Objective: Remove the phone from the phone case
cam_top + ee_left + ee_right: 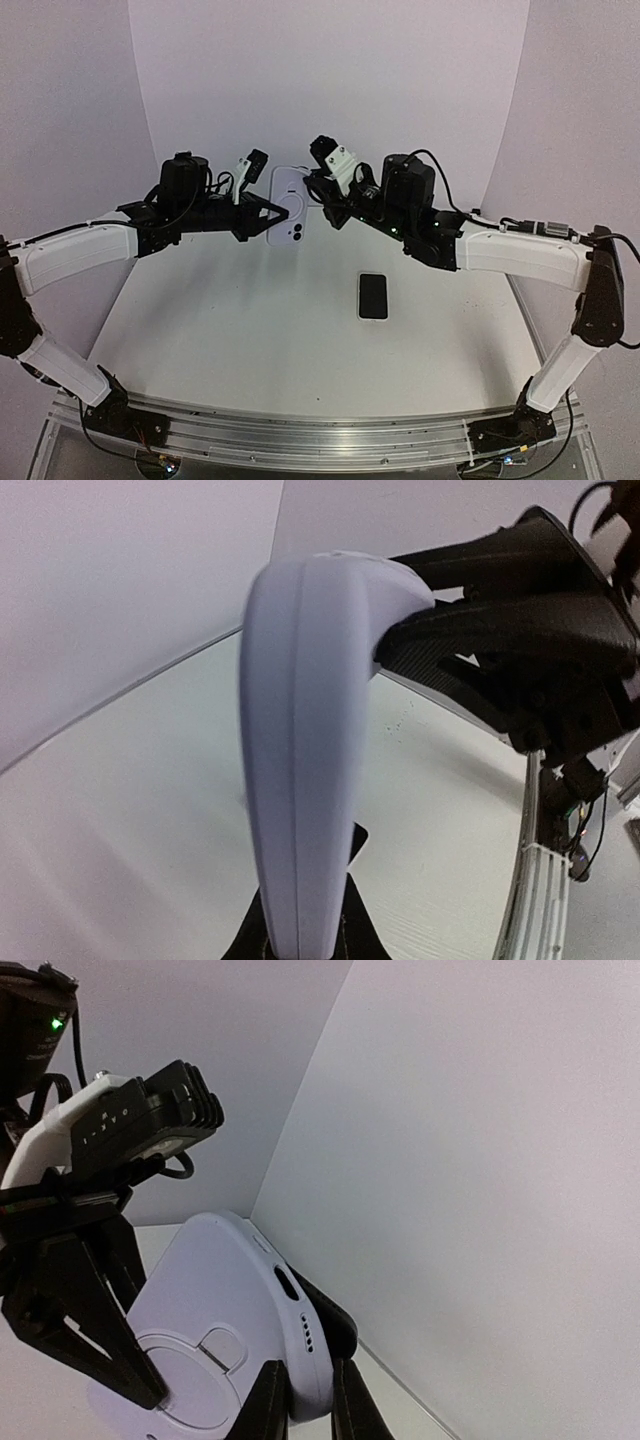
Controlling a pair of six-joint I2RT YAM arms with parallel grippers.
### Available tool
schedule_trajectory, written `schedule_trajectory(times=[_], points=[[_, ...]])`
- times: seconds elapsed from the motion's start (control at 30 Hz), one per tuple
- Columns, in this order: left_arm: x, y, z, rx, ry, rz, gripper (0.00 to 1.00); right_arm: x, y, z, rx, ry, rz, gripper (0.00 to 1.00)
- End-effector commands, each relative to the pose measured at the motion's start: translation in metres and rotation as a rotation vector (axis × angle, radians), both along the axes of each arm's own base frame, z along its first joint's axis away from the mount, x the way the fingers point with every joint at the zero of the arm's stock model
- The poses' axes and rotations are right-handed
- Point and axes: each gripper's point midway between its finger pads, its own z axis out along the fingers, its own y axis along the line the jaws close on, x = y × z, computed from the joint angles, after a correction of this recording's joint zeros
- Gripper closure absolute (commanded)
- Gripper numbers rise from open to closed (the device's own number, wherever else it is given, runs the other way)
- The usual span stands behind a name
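The lavender phone case (290, 212) is held upright in the air above the far part of the table (230, 330), its back with the round ring facing the overhead camera, between the two arms. The left gripper (264, 213) is clamped on the case's left edge, and the right gripper (318, 190) has its jaws closed on the opposite edge, one finger on each face in the right wrist view. The black phone (373, 295) lies flat on the table, dark face up, well apart from the case and nearer the right arm.
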Motion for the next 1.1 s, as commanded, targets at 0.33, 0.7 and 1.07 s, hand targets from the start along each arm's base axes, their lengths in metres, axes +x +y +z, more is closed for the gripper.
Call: schedule_trajectory(times=[0.33,0.7,1.07], points=[[0.026,0.002,0.087,-0.124,-0.403,0.110,1.00,-0.128,0.074,-0.054,-0.128,0.185,0.567,0.99],[-0.013,0.000,0.082,0.083,-1.222,-0.035,1.00,-0.152,0.072,-0.066,-0.132,0.405,0.678,0.86],[-0.034,-0.001,0.049,0.263,-1.744,-0.078,1.00,-0.152,0.072,-0.056,-0.038,0.663,0.776,0.68]])
